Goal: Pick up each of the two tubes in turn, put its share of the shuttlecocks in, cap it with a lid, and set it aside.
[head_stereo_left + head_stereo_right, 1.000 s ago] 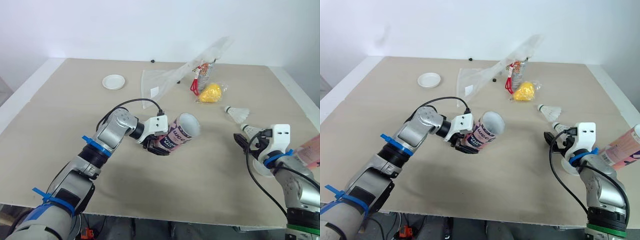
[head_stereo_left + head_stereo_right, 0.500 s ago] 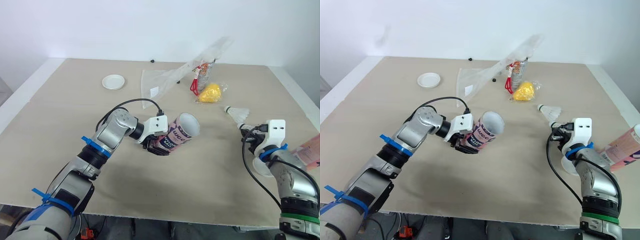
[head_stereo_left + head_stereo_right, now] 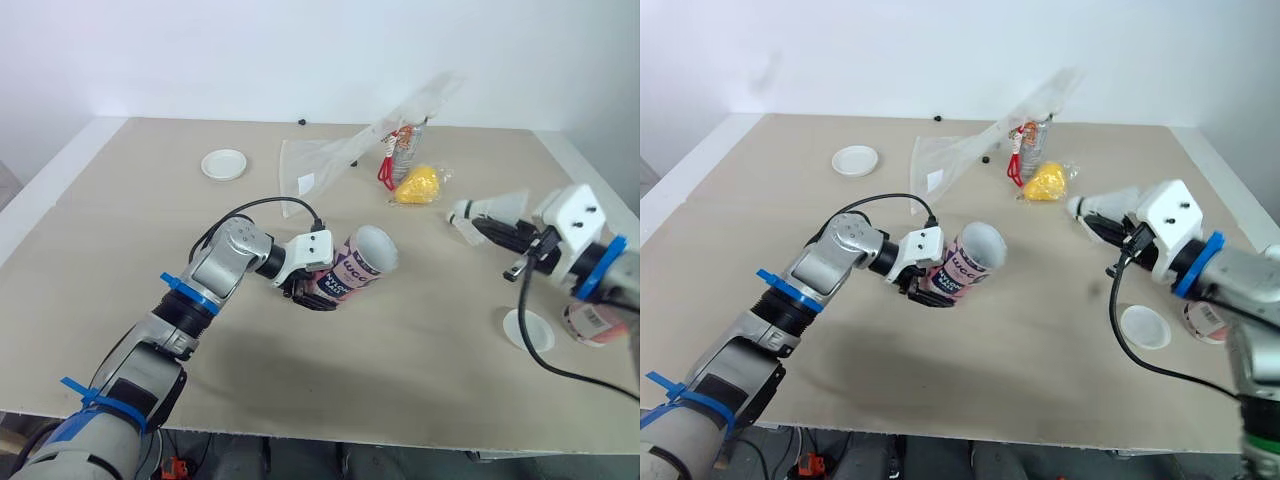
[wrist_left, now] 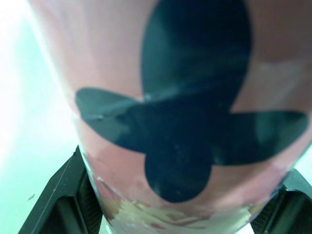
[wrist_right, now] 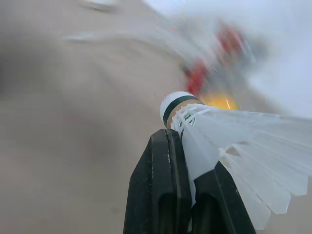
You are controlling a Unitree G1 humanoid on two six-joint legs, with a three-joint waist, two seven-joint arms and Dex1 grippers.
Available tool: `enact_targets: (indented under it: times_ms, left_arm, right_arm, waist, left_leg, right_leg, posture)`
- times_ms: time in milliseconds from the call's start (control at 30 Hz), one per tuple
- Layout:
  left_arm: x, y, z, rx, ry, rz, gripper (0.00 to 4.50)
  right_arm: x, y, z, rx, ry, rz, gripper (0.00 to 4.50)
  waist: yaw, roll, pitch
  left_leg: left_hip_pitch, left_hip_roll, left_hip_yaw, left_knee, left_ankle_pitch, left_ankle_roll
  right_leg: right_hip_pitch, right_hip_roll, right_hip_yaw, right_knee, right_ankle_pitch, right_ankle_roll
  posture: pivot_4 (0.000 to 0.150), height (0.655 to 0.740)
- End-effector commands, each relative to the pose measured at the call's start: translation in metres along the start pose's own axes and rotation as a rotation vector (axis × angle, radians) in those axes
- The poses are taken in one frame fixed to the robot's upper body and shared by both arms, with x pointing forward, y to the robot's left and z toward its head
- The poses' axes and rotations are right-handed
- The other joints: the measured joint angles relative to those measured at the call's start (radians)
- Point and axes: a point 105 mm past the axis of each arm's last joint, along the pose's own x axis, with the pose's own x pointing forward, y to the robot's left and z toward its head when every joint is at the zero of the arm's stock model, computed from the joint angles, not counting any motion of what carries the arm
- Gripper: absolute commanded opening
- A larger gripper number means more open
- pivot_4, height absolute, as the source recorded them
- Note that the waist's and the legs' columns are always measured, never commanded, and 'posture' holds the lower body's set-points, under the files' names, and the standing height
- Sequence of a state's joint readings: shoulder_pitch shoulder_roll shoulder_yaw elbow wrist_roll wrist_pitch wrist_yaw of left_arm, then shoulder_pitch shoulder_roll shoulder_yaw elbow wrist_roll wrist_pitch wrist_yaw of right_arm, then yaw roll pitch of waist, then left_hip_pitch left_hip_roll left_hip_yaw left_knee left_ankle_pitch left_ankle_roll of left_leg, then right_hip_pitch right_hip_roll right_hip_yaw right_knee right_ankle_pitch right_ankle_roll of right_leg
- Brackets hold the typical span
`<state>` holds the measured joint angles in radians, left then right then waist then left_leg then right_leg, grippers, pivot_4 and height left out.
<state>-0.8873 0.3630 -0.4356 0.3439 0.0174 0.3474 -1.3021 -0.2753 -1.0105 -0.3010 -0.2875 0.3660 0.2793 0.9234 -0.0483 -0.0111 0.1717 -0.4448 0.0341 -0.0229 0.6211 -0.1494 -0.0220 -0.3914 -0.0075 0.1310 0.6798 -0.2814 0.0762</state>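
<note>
The left pincer (image 3: 312,291) is clamped around the lower end of a pink tube (image 3: 360,265), held tilted near the middle of the desk (image 3: 120,250) with its open mouth facing the right edge. The right pincer (image 5: 187,153) is closed on a white shuttlecock (image 3: 490,207), gripping its feather skirt above the desk's right side. A second tube (image 3: 592,322) lies at the right edge, just beside a white lid (image 3: 528,330). Another lid (image 3: 222,163) sits towards the far left corner
</note>
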Motion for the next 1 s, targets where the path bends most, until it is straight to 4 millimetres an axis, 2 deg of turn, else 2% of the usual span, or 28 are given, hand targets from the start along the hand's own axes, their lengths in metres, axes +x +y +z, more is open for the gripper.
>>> enact_targets:
  times_ms: [33, 133, 267, 900, 933, 967, 1000]
  left_arm:
    - [0.001, 0.0, -0.002, -0.003, 0.013, -0.01, 3.19]
    - [0.001, 0.001, 0.001, 0.0, 0.007, -0.014, 3.19]
    - [0.002, 0.002, 0.003, 0.007, 0.005, -0.019, 3.19]
    - [0.0, 0.003, 0.0, -0.012, 0.013, -0.002, 3.19]
    - [0.0, 0.003, 0.001, -0.012, 0.013, -0.001, 3.19]
    - [0.0, 0.004, 0.001, -0.012, 0.013, 0.001, 3.19]
    - [0.001, 0.004, 0.001, -0.012, 0.013, 0.002, 3.19]
  right_arm:
    - [0.006, 0.025, 0.04, -0.249, -0.068, 0.254, 0.05]
    - [0.012, 0.037, 0.053, -0.322, -0.114, 0.361, 0.05]
    - [0.024, 0.038, 0.063, -0.361, -0.164, 0.401, 0.05]
    - [0.047, 0.048, 0.063, -0.52, -0.188, 0.539, 0.05]
    - [0.048, 0.048, 0.064, -0.524, -0.187, 0.544, 0.72]
    - [0.049, 0.048, 0.066, -0.526, -0.187, 0.546, 1.0]
    - [0.049, 0.048, 0.067, -0.526, -0.188, 0.55, 1.56]
  waist:
    - [0.0, 0.0, 0.0]
    - [0.0, -0.001, 0.001]
    - [0.0, -0.002, 0.001]
    - [0.001, -0.002, 0.001]
    - [0.001, -0.002, 0.001]
    - [0.001, -0.002, 0.001]
    - [0.001, -0.002, 0.001]
  left_leg:
    - [0.0, 0.0, 0.0, 0.0, 0.0, 0.0]
    - [0.0, 0.0, 0.0, 0.0, 0.0, 0.0]
    - [-0.001, 0.0, 0.0, 0.0, 0.0, 0.0]
    - [-0.001, -0.001, 0.0, 0.0, 0.0, 0.0]
    - [-0.001, -0.001, 0.0, 0.0, 0.0, 0.0]
    - [-0.001, -0.001, 0.0, 0.0, 0.0, 0.0]
    - [-0.001, -0.001, 0.0, 0.0, 0.0, 0.0]
  right_leg:
    - [0.0, 0.0, 0.0, 0.0, 0.0, 0.0]
    - [0.0, 0.0, 0.0, 0.0, 0.0, 0.0]
    - [-0.001, -0.001, 0.0, -0.001, 0.0, 0.0]
    - [-0.001, -0.002, -0.001, 0.0, -0.001, 0.0]
    - [-0.001, -0.002, 0.0, 0.0, -0.001, 0.0]
    - [-0.001, -0.002, 0.0, 0.0, -0.001, 0.0]
    - [-0.001, -0.002, 0.0, 0.0, -0.001, 0.0]
  posture:
    - [0.15, 0.74]
    - [0.15, 0.74]
    - [0.15, 0.74]
    - [0.15, 0.74]
    - [0.15, 0.74]
    - [0.15, 0.74]
    - [0.15, 0.74]
